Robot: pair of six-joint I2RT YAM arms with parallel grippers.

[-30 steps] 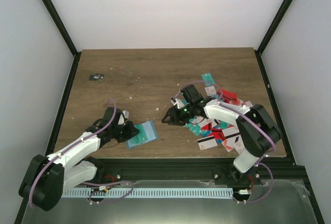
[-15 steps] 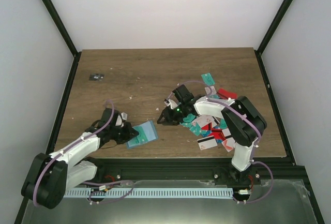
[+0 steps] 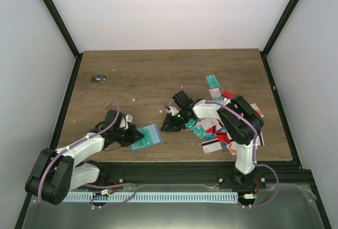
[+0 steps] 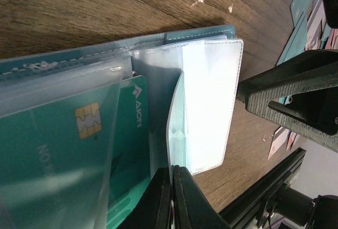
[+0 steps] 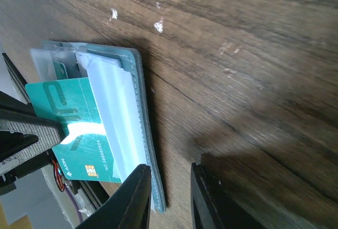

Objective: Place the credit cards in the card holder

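The card holder [image 3: 147,137] lies open near the table's front edge, blue-grey with clear sleeves [image 4: 208,102]. My left gripper [image 3: 132,134] [image 4: 173,175] is shut on the edge of one clear sleeve. A teal credit card [image 4: 74,149] [image 5: 63,134] with a gold chip sits in a pocket. My right gripper [image 3: 167,127] [image 5: 170,197] hovers low just right of the card holder [image 5: 119,123], its jaws a narrow gap apart with the holder's edge between them. The loose credit cards [image 3: 219,131] lie in a heap to the right, under the right arm.
A tiny black object with white marks [image 3: 98,78] sits at the far left of the table. One teal card [image 3: 212,79] lies apart behind the heap. The black frame rail [image 3: 174,168] runs just in front of the card holder.
My right gripper has come down beside the card holder's right edge, and its jaws have narrowed. The left gripper stays shut on the sleeve.
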